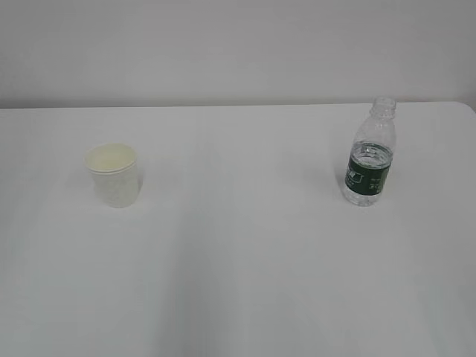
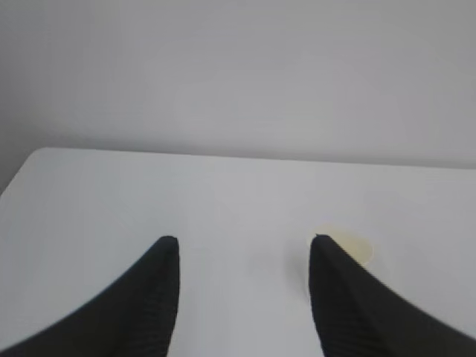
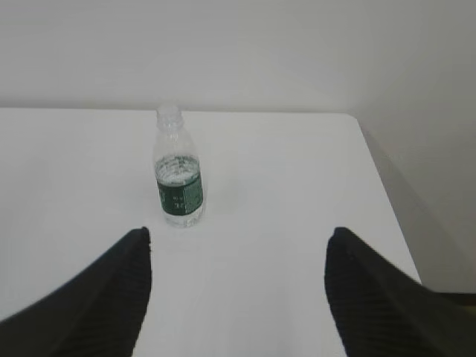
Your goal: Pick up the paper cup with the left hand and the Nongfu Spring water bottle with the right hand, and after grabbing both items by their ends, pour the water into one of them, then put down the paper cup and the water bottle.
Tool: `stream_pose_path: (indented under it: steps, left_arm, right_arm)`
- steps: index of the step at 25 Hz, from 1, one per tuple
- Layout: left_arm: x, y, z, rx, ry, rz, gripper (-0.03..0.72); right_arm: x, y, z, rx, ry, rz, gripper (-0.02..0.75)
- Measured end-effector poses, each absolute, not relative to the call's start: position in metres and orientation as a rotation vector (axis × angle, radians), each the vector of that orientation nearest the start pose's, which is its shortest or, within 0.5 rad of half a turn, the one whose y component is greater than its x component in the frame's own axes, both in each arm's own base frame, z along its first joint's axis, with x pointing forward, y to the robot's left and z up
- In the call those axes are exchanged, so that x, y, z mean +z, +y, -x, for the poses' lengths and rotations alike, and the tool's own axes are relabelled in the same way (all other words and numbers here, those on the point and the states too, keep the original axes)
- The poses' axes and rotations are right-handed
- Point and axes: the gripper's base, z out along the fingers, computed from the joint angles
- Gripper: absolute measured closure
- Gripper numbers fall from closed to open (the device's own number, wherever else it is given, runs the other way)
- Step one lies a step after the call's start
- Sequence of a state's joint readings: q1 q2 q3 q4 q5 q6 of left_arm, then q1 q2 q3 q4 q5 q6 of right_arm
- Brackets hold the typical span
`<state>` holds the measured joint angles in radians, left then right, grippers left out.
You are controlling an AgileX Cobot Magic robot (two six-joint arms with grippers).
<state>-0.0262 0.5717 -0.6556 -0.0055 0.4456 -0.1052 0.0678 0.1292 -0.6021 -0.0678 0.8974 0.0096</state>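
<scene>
The white paper cup (image 1: 114, 175) stands upright on the left of the white table, empty inside. In the left wrist view only a cream sliver of the paper cup (image 2: 355, 246) shows behind the right finger. My left gripper (image 2: 244, 239) is open above the table, nothing between its fingers. The Nongfu Spring water bottle (image 1: 370, 155) stands upright on the right, uncapped, with water up to its green label. In the right wrist view the bottle (image 3: 178, 169) stands ahead and to the left of my open right gripper (image 3: 239, 232). Neither arm shows in the exterior view.
The white table (image 1: 238, 260) ends in a rounded far right corner (image 3: 349, 119) and a right edge with floor beyond. A plain pale wall stands behind the table's far edge.
</scene>
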Motion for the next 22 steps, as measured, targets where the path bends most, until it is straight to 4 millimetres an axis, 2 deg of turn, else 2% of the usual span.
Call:
stream_pose_path:
  steps: [5, 12, 16, 22]
  left_arm:
    - [0.354, -0.003, -0.127, -0.101, 1.756, 0.073, 0.291]
    - [0.365, -0.004, -0.137, -0.106, 1.618, 0.068, 0.291]
    - [0.364, -0.004, -0.144, -0.106, 1.615, 0.068, 0.291]
    - [0.358, -0.004, -0.156, -0.1, 1.652, 0.065, 0.291]
  right_arm:
    - [0.336, -0.002, -0.032, -0.024, 1.849, 0.066, 0.184]
    - [0.352, -0.002, -0.04, -0.045, 1.689, 0.076, 0.184]
    - [0.366, 0.0, -0.048, -0.039, 1.553, 0.082, 0.184]
    - [0.373, 0.003, -0.077, -0.034, 1.515, 0.096, 0.184]
